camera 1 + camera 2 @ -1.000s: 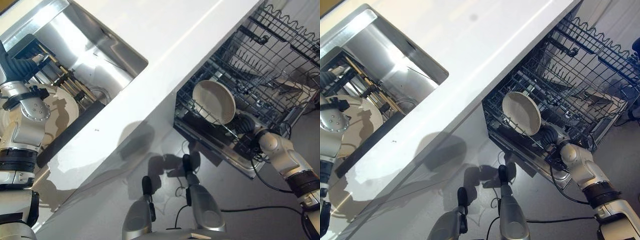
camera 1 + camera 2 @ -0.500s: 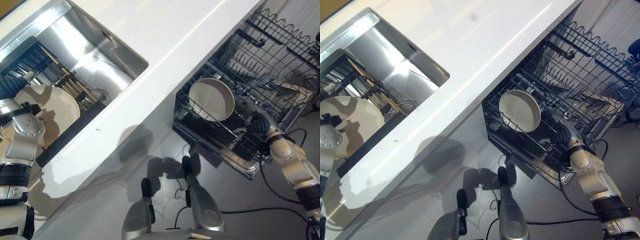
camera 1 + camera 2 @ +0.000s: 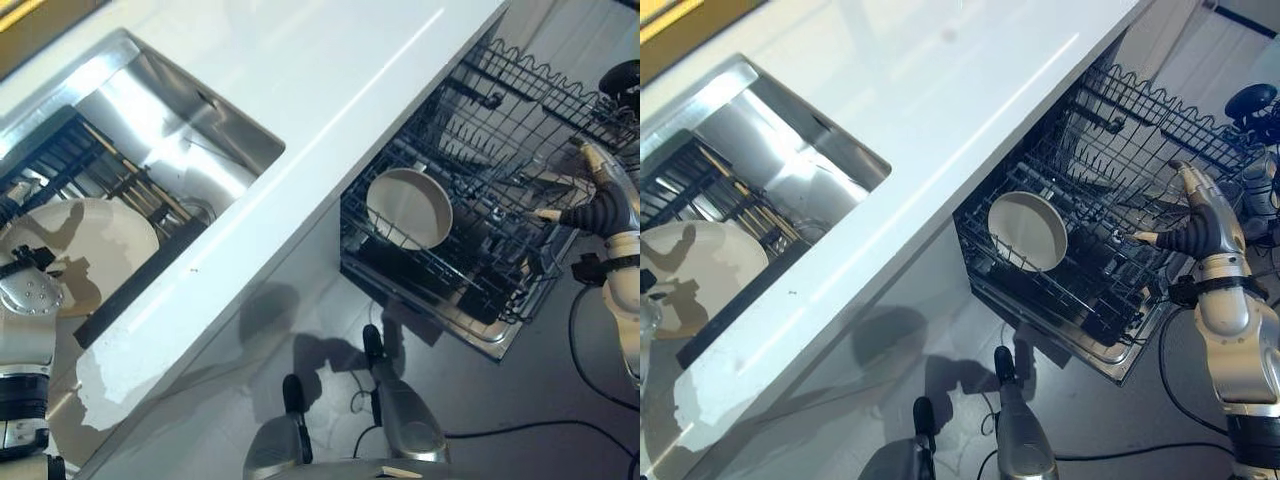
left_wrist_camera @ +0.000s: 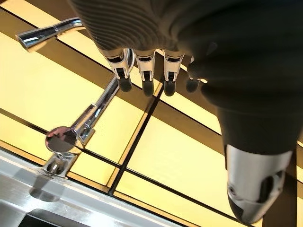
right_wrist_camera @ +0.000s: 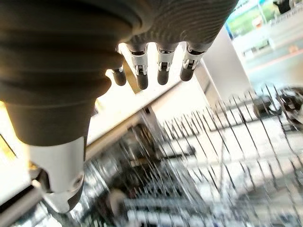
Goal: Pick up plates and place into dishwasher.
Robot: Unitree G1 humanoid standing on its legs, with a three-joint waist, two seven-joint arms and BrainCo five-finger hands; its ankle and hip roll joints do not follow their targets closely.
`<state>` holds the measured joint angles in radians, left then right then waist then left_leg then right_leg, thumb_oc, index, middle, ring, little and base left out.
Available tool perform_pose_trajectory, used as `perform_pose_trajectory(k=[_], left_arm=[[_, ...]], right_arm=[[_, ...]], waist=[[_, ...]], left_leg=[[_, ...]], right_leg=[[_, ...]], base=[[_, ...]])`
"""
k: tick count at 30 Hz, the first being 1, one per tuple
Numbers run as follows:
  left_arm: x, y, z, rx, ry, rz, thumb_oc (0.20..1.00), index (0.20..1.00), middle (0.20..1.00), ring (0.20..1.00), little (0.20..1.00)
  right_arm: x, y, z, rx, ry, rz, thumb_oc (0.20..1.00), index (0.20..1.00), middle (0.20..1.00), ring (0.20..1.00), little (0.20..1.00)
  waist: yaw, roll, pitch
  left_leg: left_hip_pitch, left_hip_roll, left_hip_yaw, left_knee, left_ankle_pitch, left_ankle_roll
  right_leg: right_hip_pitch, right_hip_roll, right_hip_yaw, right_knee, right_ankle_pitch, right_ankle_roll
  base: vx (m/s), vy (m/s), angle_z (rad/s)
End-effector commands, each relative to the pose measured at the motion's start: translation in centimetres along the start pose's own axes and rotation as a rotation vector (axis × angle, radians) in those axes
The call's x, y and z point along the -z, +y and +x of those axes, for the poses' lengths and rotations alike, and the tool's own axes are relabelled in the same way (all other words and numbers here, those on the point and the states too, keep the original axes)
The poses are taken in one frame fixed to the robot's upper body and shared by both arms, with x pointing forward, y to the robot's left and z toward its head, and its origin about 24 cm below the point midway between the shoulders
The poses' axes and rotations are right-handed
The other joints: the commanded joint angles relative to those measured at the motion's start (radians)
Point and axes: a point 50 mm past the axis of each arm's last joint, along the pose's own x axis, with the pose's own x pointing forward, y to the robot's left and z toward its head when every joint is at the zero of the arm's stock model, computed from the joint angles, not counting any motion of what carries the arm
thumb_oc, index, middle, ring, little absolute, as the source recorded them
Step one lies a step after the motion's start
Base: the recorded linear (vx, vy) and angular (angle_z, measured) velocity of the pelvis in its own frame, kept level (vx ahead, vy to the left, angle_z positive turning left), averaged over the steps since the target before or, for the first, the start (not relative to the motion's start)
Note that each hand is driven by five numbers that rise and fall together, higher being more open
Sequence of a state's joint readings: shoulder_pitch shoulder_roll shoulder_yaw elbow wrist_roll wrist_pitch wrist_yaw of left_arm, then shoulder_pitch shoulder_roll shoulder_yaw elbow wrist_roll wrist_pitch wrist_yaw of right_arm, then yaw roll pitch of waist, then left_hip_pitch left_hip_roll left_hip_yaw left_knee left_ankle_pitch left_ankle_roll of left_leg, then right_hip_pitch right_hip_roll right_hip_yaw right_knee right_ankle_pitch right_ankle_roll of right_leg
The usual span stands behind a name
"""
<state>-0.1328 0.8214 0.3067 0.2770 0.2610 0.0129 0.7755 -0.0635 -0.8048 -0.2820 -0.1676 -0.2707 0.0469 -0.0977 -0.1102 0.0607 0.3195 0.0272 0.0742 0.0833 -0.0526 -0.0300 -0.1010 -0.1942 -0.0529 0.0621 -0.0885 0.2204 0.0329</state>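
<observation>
Now one plate [image 3: 408, 208] upright in the dishwasher rack [image 3: 520, 190] near its front edge, right hand [image 3: 1200, 225] empty with fingers loose — left hand [image 4: 156, 71] likewise relaxed, another plate [image 3: 85, 240] in the sink [image 3: 190, 150].

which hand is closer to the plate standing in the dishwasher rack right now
Right. The right hand hovers open over the far side of the dishwasher rack, apart from the plate. The left hand is up by the faucet at the sink.

Long white bench [image 3: 330, 90] running diagonally, steel sink [image 3: 175, 130] sunk into it, chrome tap [image 4: 78, 125] behind the sink, yellow glowing wall panels [image 4: 42, 90] with dark seams, glossy grey floor [image 3: 560, 400] below, bright reflections.
</observation>
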Motion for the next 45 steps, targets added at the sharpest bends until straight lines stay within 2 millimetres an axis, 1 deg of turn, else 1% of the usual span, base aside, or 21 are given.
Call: perform_pose_trajectory(k=[1, 3, 6, 10, 12, 16, 19, 22, 29, 31, 34, 35, 40, 42, 45], left_arm=[[1.5, 1.3, 0.4, 0.017, -0.002, 0.16, 1.0, 1.0, 1.0, 1.0, 1.0], [1.8, 1.5, 0.6, 0.032, -0.006, 0.226, 1.0, 1.0, 1.0, 1.0, 1.0], [2.0, 1.9, 0.9, 0.028, 0.002, 0.251, 1.0, 1.0, 1.0, 1.0, 1.0], [2.1, 3.4, 1.8, -0.029, -0.011, 0.309, 1.0, 1.0, 1.0, 1.0, 1.0], [2.4, 3.9, 2.0, -0.028, -0.005, 0.334, 1.0, 1.0, 1.0, 1.0, 1.0], [3.4, 4.5, 1.8, -0.004, 0.024, 0.382, 1.0, 1.0, 1.0, 1.0, 1.0], [4.3, 4.8, 1.1, 0.035, 0.032, 0.428, 1.0, 1.0, 1.0, 1.0, 1.0], [4.7, 4.9, 0.5, 0.089, 0.013, 0.458, 1.0, 1.0, 1.0, 1.0, 1.0], [4.8, 4.4, -0.6, 0.273, -0.074, 0.534, 1.0, 1.0, 1.0, 1.0, 1.0], [4.8, 3.9, -1.0, 0.342, -0.112, 0.535, 1.0, 1.0, 1.0, 1.0, 1.0], [4.2, 3.0, -1.5, 0.47, -0.188, 0.53, 1.0, 1.0, 1.0, 1.0, 1.0], [3.6, 2.5, -1.9, 0.547, -0.243, 0.525, 1.0, 1.0, 1.0, 1.0, 1.0], [2.6, 1.9, -2.6, 0.59, -0.353, 0.504, 1.0, 1.0, 1.0, 1.0, 1.0], [2.5, 1.5, -2.8, 0.595, -0.39, 0.508, 1.0, 1.0, 1.0, 1.0, 1.0], [2.7, 0.8, -3.8, 0.605, -0.436, 0.498, 1.0, 1.0, 1.0, 1.0, 1.0]], right_arm=[[-2.6, -1.8, -0.1, 0.027, -0.168, -0.035, 1.0, 1.0, 1.0, 1.0, 1.0], [-2.8, -1.9, 0.0, 0.0, -0.18, -0.037, 1.0, 1.0, 1.0, 1.0, 1.0], [-2.8, -1.9, 0.1, -0.026, -0.176, -0.039, 1.0, 1.0, 1.0, 1.0, 1.0], [-2.4, -1.7, 0.2, -0.068, -0.16, -0.036, 1.0, 1.0, 1.0, 1.0, 1.0], [-2.4, -1.6, 0.1, -0.084, -0.159, -0.035, 1.0, 1.0, 1.0, 1.0, 1.0], [-2.4, -1.4, 0.0, -0.108, -0.151, -0.035, 1.0, 1.0, 1.0, 1.0, 1.0], [-2.2, -1.3, -0.3, -0.133, -0.14, -0.035, 1.0, 1.0, 1.0, 1.0, 1.0], [-2.0, -1.3, -0.6, -0.144, -0.128, -0.039, 1.0, 1.0, 1.0, 1.0, 1.0], [-2.0, -1.2, -0.8, -0.168, -0.132, -0.039, 1.0, 1.0, 1.0, 1.0, 1.0], [-2.0, -1.2, -0.8, -0.173, -0.133, -0.038, 1.0, 1.0, 1.0, 1.0, 1.0], [-2.0, -1.2, -0.7, -0.176, -0.134, -0.037, 1.0, 1.0, 1.0, 1.0, 1.0], [-2.0, -1.3, -0.7, -0.178, -0.134, -0.039, 1.0, 1.0, 1.0, 1.0, 1.0], [-1.8, -1.4, -0.6, -0.188, -0.134, -0.044, 1.0, 1.0, 1.0, 1.0, 1.0], [-1.8, -1.4, -0.5, -0.191, -0.136, -0.052, 1.0, 1.0, 1.0, 1.0, 1.0], [-2.0, -1.8, 0.0, -0.194, -0.147, -0.074, 1.0, 1.0, 1.0, 1.0, 1.0]], waist=[[-0.005, 0.012, -0.119], [-0.003, 0.019, -0.128], [0.001, 0.025, -0.137], [0.019, 0.035, -0.159], [0.029, 0.041, -0.17], [0.042, 0.051, -0.189], [0.055, 0.057, -0.205], [0.07, 0.061, -0.211], [0.092, 0.064, -0.208], [0.096, 0.065, -0.206], [0.103, 0.07, -0.202], [0.106, 0.073, -0.198], [0.107, 0.08, -0.188], [0.105, 0.086, -0.184], [0.096, 0.1, -0.168]], left_leg=[[-0.106, 0.002, -0.034, -0.016, 0.109, 0.023], [-0.097, -0.001, -0.035, -0.018, 0.108, 0.022], [-0.088, -0.004, -0.037, -0.021, 0.108, 0.022], [-0.075, -0.012, -0.047, -0.026, 0.105, 0.02], [-0.069, -0.015, -0.053, -0.027, 0.104, 0.018], [-0.057, -0.02, -0.067, -0.027, 0.102, 0.015], [-0.047, -0.025, -0.079, -0.029, 0.1, 0.015], [-0.043, -0.027, -0.092, -0.028, 0.101, 0.013], [-0.045, -0.033, -0.12, -0.03, 0.102, 0.012], [-0.046, -0.034, -0.124, -0.029, 0.103, 0.012], [-0.05, -0.036, -0.127, -0.028, 0.105, 0.012], [-0.052, -0.038, -0.129, -0.028, 0.106, 0.013], [-0.051, -0.045, -0.134, -0.026, 0.109, 0.016], [-0.051, -0.048, -0.134, -0.025, 0.11, 0.017], [-0.055, -0.055, -0.133, -0.024, 0.111, 0.019]], right_leg=[[0.045, -0.056, -0.011, 0.172, -0.207, 0.063], [0.052, -0.06, -0.014, 0.173, -0.213, 0.062], [0.061, -0.065, -0.021, 0.174, -0.219, 0.062], [0.083, -0.076, -0.039, 0.167, -0.226, 0.062], [0.092, -0.081, -0.05, 0.167, -0.23, 0.062], [0.109, -0.091, -0.071, 0.169, -0.239, 0.062], [0.126, -0.098, -0.087, 0.166, -0.245, 0.063], [0.136, -0.101, -0.104, 0.169, -0.253, 0.062], [0.14, -0.106, -0.127, 0.176, -0.262, 0.064], [0.141, -0.108, -0.132, 0.176, -0.261, 0.066], [0.139, -0.112, -0.142, 0.181, -0.263, 0.069], [0.138, -0.114, -0.145, 0.185, -0.264, 0.07], [0.138, -0.119, -0.151, 0.196, -0.266, 0.076], [0.133, -0.122, -0.151, 0.205, -0.269, 0.076], [0.116, -0.128, -0.142, 0.219, -0.272, 0.077]], base=[[0.1, 0.129, 0.02], [0.08, 0.119, 0.02], [0.06, 0.088, 0.06], [0.06, 0.07, 0.09], [0.05, 0.06, 0.15], [0.07, 0.075, 0.13], [0.08, 0.076, 0.1], [0.06, 0.074, 0.26], [0.02, 0.072, 0.17], [0.01, 0.074, 0.18], [0.0, 0.08, 0.05], [-0.01, 0.082, 0.05], [0.03, 0.08, 0.15], [0.03, 0.117, 0.08], [0.01, 0.153, 0.04]])
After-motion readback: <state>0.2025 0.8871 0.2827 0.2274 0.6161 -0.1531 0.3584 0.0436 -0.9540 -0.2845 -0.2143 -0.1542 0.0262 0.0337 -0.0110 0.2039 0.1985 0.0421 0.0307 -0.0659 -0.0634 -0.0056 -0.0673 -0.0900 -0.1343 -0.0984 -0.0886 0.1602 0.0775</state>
